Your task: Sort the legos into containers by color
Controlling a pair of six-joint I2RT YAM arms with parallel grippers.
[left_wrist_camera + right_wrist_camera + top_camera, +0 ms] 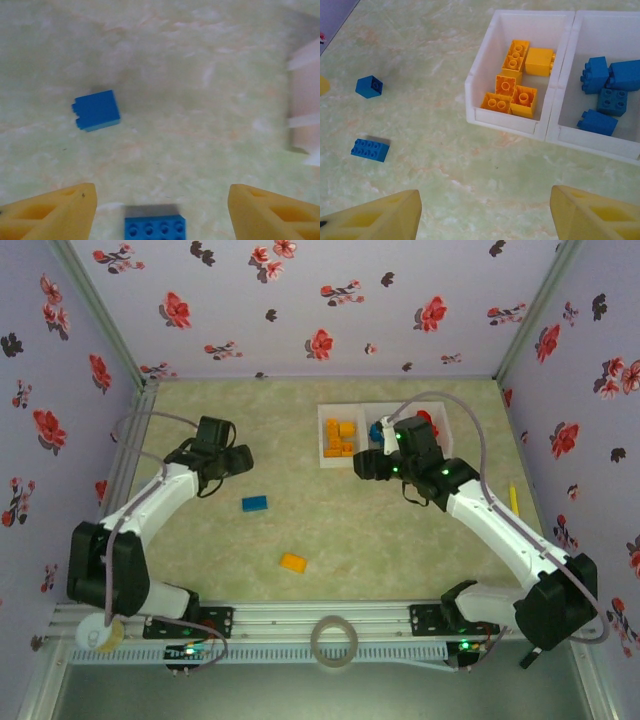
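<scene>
Yellow-orange fingers (55, 212) of the left pincer (161, 196) stand apart with nothing between them, well above the table (200, 75). A flat blue brick (155, 227) lies between the two tips at the near edge of the wrist view, partly cut off; a blue cube brick (96, 110) sits further out and to one side, well apart from it. Judgement: the step in hand is picking up the flat blue brick. Recommendation: bring the pincer back until the brick is centred between the tips, square the jaws across its narrow sides, descend to the table and only then close. The right pincer (486, 196) is likewise apart and empty, hovering just in front of the white tray (505, 122). Orange bricks (515, 85) fill the tray's left compartment and blue bricks (605, 95) lie in the middle one, so the middle is the destination. Risk noted: the right arm stands by that compartment and should clear before delivery. One orange brick (293, 562) remains loose on the table nearer the bases.
</scene>
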